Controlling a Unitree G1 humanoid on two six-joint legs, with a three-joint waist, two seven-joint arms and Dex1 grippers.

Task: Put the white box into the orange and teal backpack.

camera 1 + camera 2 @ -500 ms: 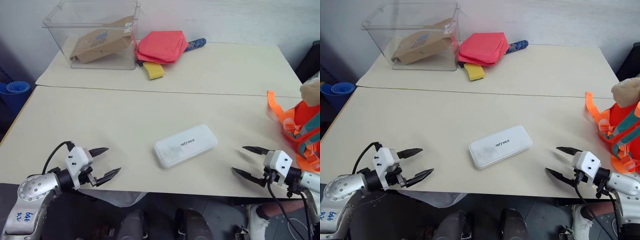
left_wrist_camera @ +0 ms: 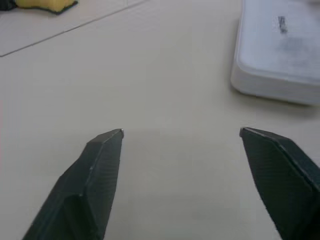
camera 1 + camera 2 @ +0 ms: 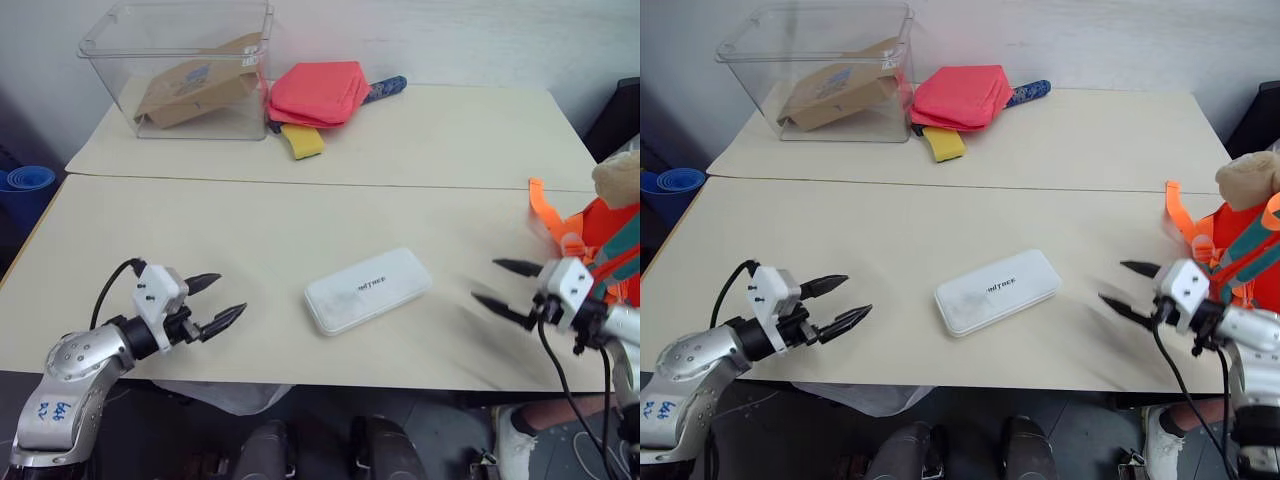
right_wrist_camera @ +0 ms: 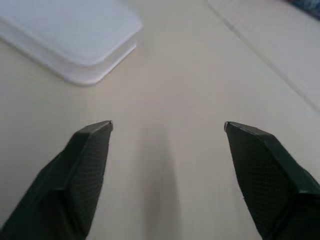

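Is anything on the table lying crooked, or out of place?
The white box lies askew to the table's front edge. The orange and teal backpack sits at the table's right edge, partly cut off by the frame. Nothing spilled or damaged.

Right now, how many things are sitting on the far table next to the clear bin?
3: a red-pink pouch beside the clear bin, a yellow item in front of the pouch, and a blue thing sticking out behind it. The pouch may hide more.

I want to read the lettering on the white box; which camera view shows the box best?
The right eye view: the whole white box lies unobstructed on the table, lettering on top. The left eye view shows it equally whole. The left wrist view catches one end with blurred lettering; the right wrist view shows just a rounded corner.
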